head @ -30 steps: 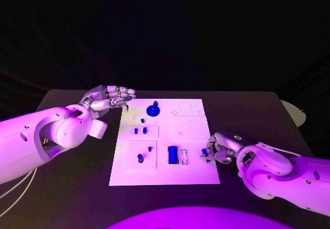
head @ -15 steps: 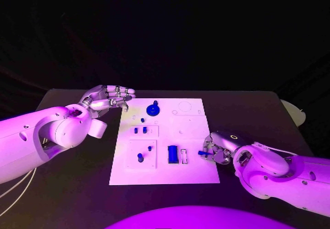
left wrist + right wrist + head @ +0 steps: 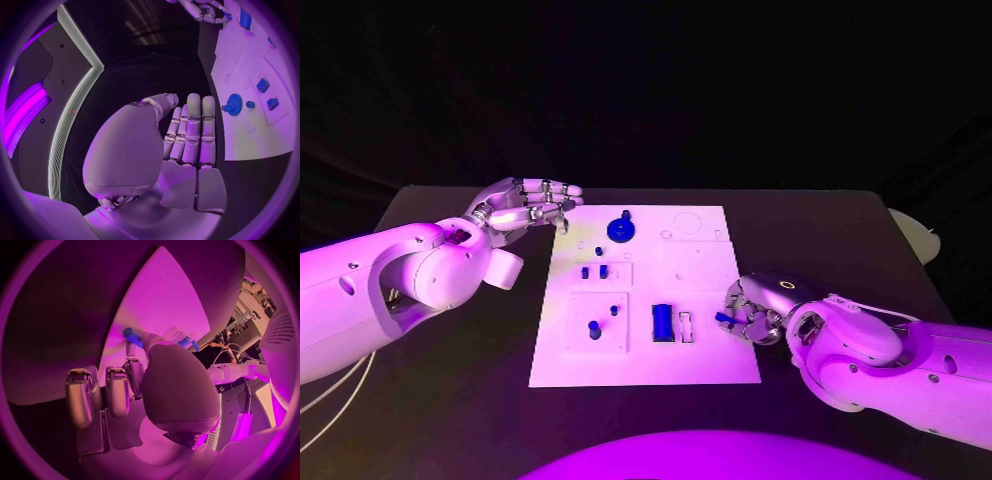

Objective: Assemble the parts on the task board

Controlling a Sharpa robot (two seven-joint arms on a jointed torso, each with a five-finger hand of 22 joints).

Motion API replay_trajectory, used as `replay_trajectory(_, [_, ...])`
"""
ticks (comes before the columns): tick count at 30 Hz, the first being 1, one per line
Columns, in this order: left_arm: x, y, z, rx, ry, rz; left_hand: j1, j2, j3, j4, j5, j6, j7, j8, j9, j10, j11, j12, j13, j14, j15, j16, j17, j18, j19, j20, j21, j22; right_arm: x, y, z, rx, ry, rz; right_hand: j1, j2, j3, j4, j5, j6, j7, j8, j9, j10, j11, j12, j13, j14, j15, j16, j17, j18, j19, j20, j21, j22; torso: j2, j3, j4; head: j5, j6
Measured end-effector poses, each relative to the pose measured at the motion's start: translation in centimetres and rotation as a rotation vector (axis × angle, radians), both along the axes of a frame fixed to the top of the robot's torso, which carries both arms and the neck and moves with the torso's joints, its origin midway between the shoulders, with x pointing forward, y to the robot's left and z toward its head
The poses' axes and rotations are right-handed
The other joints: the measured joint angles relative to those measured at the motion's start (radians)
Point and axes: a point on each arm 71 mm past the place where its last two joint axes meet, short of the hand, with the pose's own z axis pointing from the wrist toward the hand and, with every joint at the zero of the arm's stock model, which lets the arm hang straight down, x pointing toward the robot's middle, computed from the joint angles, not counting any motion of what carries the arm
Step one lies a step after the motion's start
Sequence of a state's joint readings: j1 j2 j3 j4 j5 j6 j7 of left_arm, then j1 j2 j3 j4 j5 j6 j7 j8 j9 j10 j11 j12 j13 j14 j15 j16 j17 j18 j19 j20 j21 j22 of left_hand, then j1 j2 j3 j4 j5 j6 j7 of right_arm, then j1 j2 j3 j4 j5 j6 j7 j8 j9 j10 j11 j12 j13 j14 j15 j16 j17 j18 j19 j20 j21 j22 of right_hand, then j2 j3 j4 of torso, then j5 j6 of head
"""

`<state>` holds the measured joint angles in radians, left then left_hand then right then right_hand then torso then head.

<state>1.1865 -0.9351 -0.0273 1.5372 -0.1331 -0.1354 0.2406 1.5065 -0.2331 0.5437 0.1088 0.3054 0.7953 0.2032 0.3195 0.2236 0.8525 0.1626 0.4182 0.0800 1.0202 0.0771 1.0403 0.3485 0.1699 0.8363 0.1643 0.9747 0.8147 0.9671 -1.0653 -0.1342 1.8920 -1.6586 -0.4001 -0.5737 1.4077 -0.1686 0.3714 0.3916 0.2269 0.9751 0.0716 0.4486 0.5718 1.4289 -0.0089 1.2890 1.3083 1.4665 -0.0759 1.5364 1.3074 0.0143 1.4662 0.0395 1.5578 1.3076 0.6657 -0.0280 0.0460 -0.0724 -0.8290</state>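
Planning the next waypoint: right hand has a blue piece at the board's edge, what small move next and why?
Probably ease the right hand inward over the white board, toward the narrow slot beside the blue block. It pinches a small blue piece just right of that slot, not yet seated. The left hand hangs off the board's far corner.

A black table point(image 3: 444, 400) carries the scene, its dark top running from the far edge to the near edge. In the middle of it lies the white task board point(image 3: 646, 365), a flat rectangular plate set lengthwise from far to near, resting directly on the tabletop. Bare dark surface borders the board on the left, right and near sides. At the far right edge of the table a pale rounded object point(image 3: 922, 235) shows; what it is cannot be told.
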Motion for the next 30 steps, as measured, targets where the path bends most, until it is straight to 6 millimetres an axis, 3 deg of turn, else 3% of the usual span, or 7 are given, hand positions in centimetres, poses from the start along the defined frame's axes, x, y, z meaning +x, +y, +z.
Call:
replay_trajectory(2, [0.0,0.0,0.0,0.000,0.000,0.000,0.000,0.000,0.000,0.000,0.000,0.000,0.000,0.000,0.000,0.000,0.000,0.000,0.000,0.000,0.000,0.000,0.000,0.000,0.000,0.000,0.000,0.000,0.0,0.0,0.0,-0.002,0.001,0.002,-0.013,-0.003,0.002,0.001,0.008,0.000,0.000,-0.002,0.000,0.000,0.000,0.000,0.000,0.000,0.000,0.000,0.000,0.000,0.000,0.000,0.000,0.000,0.000,0.0000,0.0000,0.000,0.000])
replay_trajectory(4, [0.0,0.0,0.0,0.000,0.001,0.000,0.000,0.000,0.000,0.000,0.000,0.000,0.000,0.000,0.000,0.000,0.000,0.000,0.000,0.000,0.000,0.000,0.000,0.000,0.000,0.000,0.000,0.000,0.0,0.0,0.0,-0.002,0.002,0.003,-0.023,-0.009,0.025,-0.009,0.023,0.000,0.001,-0.009,0.036,0.000,0.000,0.000,0.000,0.000,0.000,0.000,0.000,0.000,0.000,0.000,0.000,0.000,0.000,0.0002,0.0000,0.000,0.000])
replay_trajectory(6, [0.0,0.0,0.0,0.001,0.001,0.000,0.000,0.000,0.000,0.000,0.000,0.000,0.000,0.000,0.000,0.000,0.000,0.000,0.000,0.000,0.000,0.000,0.000,0.000,0.000,0.000,0.000,0.000,0.0,0.1,0.0,-0.001,0.002,0.004,-0.033,-0.009,0.028,-0.009,0.037,-0.002,0.002,-0.010,0.036,0.000,0.000,0.000,0.000,0.000,0.000,0.000,0.000,0.000,0.000,0.000,0.000,0.000,0.000,0.0002,0.0001,0.000,-0.001])
replay_trajectory(9, [0.0,0.0,0.0,0.001,0.002,0.000,0.000,0.000,0.000,0.000,0.000,0.000,0.000,0.000,0.000,-0.004,0.004,0.004,-0.001,0.000,0.000,0.000,-0.001,0.000,0.000,0.000,0.000,0.000,-0.1,0.1,0.1,0.005,0.003,0.003,-0.037,-0.011,0.039,-0.017,0.039,-0.005,0.005,-0.011,0.035,0.000,0.000,0.000,0.000,0.000,0.000,0.000,0.000,0.000,0.000,0.000,0.000,0.000,0.000,0.0009,-0.0001,0.002,0.001])
replay_trajectory(10, [0.0,0.0,0.0,0.001,0.002,0.000,0.000,0.000,0.000,0.000,0.000,0.000,0.000,0.000,0.000,-0.004,0.004,0.004,-0.001,0.000,0.000,0.000,-0.001,0.000,0.000,0.000,0.000,0.000,-0.2,0.1,0.2,0.008,0.003,0.002,-0.038,-0.012,0.061,-0.038,0.039,-0.006,0.006,-0.011,0.023,0.000,0.000,0.000,0.000,0.000,0.000,0.000,0.000,0.000,0.000,0.000,0.000,0.000,0.000,0.0008,-0.0002,0.002,0.002])
replay_trajectory(15, [0.0,0.0,0.0,0.001,0.003,-0.001,0.000,0.000,0.000,0.000,0.000,0.000,0.000,0.000,0.000,-0.004,0.004,0.004,-0.001,0.000,0.000,0.000,-0.001,0.000,0.000,0.000,0.000,0.000,-0.3,0.3,0.5,0.028,0.005,-0.006,-0.039,-0.013,0.090,-0.065,0.039,-0.005,0.005,-0.010,-0.012,0.000,0.000,0.000,0.000,0.000,0.000,0.000,0.000,0.000,0.000,0.000,0.000,0.000,0.001,0.0011,-0.0004,0.004,0.005])
replay_trajectory(30, [0.0,-0.1,0.0,0.001,0.004,-0.004,0.000,0.000,0.000,0.000,0.000,0.000,0.000,0.000,0.000,-0.004,0.004,0.004,-0.001,0.000,0.000,0.000,-0.001,0.000,0.000,0.000,0.000,0.001,-0.4,3.1,2.1,0.138,-0.008,0.009,-0.056,-0.020,0.105,-0.080,0.038,-0.005,0.005,-0.004,0.003,0.000,0.000,0.000,0.000,0.000,0.000,0.000,0.001,0.000,0.000,0.000,0.005,0.000,0.002,0.0002,0.0002,0.001,0.006])
